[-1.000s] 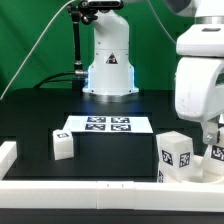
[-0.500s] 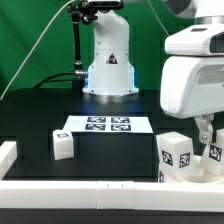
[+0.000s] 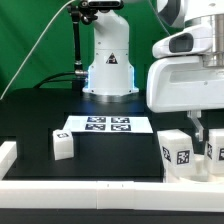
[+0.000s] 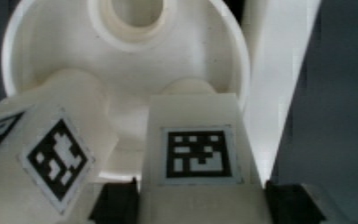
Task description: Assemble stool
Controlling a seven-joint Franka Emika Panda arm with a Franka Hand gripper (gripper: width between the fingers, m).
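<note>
Near the front rail [image 3: 90, 187], at the exterior view's right, the gripper [image 4: 206, 203] is clamping a leg [image 4: 197, 150] in half-open jaws. It is holding the leg right by the seat [image 4: 140, 45], likely for fitting there. Another leg [image 4: 48, 150] is standing just beside.

The arm [image 3: 185, 85] is showing a rounded white shell with a grey joint ring above the gripper [image 3: 209, 134]. Far behind the gripper, its white base [image 3: 108, 45] is glowing blue low down and bearing a small dark label [image 3: 112, 59].
</note>
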